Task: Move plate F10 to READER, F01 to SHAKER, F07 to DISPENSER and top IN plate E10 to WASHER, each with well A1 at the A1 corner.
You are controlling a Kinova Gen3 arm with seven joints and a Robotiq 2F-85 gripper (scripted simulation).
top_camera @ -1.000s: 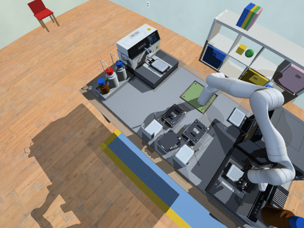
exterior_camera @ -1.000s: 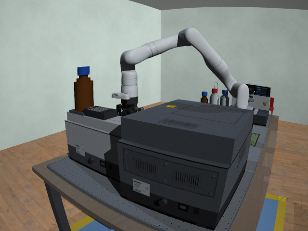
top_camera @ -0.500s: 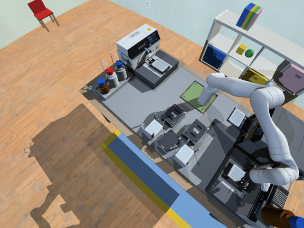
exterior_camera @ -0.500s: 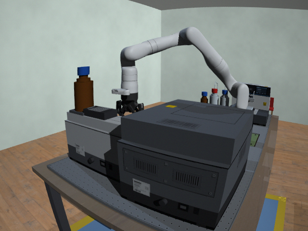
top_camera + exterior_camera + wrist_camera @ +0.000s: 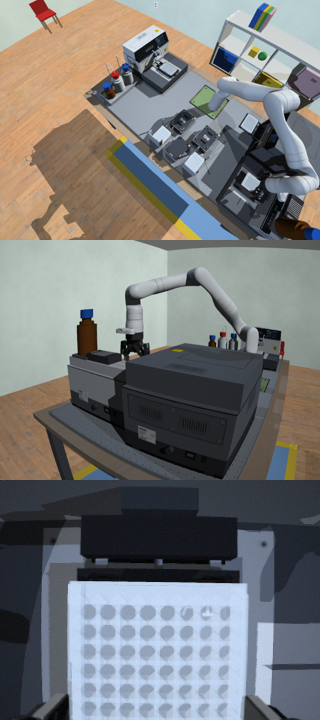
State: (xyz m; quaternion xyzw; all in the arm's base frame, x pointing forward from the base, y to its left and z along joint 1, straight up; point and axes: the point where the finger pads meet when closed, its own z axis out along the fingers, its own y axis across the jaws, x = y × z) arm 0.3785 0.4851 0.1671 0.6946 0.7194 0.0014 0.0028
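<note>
My gripper [image 5: 259,186] [image 5: 135,354] [image 5: 157,710] is shut on a white plate [image 5: 250,181] [image 5: 157,650], its fingers wide apart on the plate's long sides. The plate hangs level above the bed of the front right instrument, apparently DISPENSER [image 5: 239,197]; its printed name is not readable. Another white plate [image 5: 250,123] lies on the carrier of the dark READER [image 5: 180,395]. A plate [image 5: 168,69] lies on the bottle-fed instrument, apparently WASHER [image 5: 144,47]. The dark seat, apparently SHAKER [image 5: 177,147], bears no plate. Two racks show white top plates [image 5: 161,134] [image 5: 194,162]; their labels are unreadable.
Nest N6 [image 5: 182,120] and nest RG [image 5: 206,138] bear no plates. A dark block [image 5: 159,537] stands just beyond the held plate. A brown bottle [image 5: 290,226] [image 5: 87,339] stands near the wrist. Bottles [image 5: 118,83] stand at the far left.
</note>
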